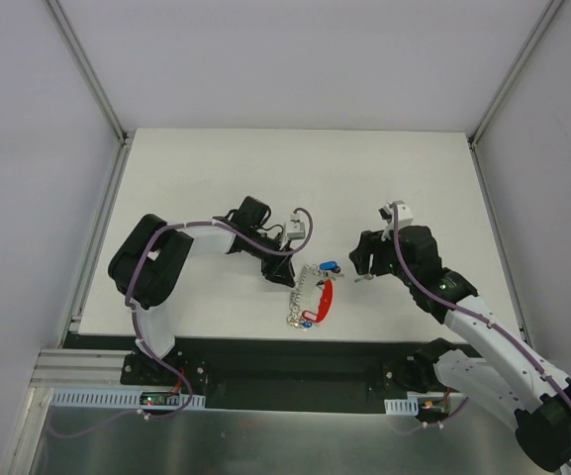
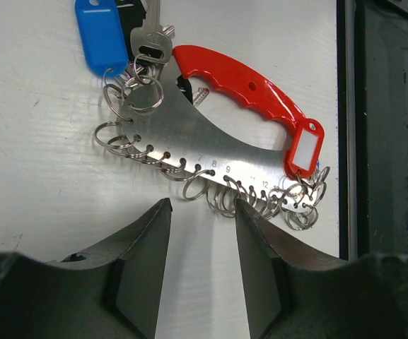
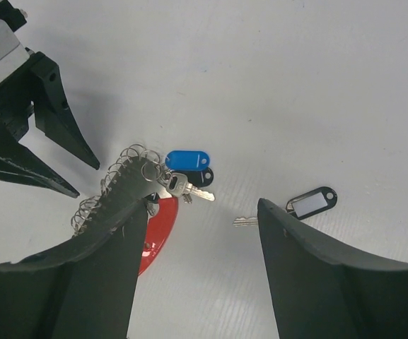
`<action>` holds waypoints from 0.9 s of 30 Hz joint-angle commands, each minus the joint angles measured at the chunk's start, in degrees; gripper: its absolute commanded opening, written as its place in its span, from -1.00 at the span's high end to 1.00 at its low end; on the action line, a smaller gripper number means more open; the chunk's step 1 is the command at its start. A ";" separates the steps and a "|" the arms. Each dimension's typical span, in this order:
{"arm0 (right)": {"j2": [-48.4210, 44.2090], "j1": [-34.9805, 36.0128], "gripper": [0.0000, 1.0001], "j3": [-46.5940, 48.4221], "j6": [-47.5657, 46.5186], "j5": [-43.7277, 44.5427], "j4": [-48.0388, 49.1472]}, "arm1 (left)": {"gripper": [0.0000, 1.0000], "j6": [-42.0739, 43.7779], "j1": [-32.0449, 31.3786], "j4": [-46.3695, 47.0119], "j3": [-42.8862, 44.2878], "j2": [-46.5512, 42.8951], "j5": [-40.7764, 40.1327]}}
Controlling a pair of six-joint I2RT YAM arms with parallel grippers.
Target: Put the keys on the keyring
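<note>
Pickup stage, by my reading: the keyring (image 2: 196,134) lies on the desk (image 3: 295,85) between the arms, the left tool (image 2: 201,206) spread and empty at its ringed edge, the right tool (image 3: 198,196) spread (nothing held) above a loose black-tagged key (image 3: 310,205), which needs pinching next.

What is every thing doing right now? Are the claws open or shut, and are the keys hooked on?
keyring, lying flat on the table, not held.
blue-tagged key, hooked on one end of the keyring.
black-tagged key, loose on the table, apart from the keyring.
left claw, open, empty, close to the keyring's rings.
right claw, open wide, empty.
</note>
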 commanded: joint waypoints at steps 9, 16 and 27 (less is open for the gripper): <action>0.33 -1.89 -0.33 1.49 -2.91 -4.55 -1.64 | 0.21 2.18 -1.23 -0.63 4.15 5.79 2.45; 1.03 -2.15 -0.33 1.67 -3.35 -5.43 -1.64 | 0.22 1.92 -2.11 -0.81 3.62 6.59 2.36; 0.42 -2.50 -0.33 1.49 -3.35 -5.87 -1.91 | 0.41 1.83 -2.55 -1.77 1.95 5.88 2.01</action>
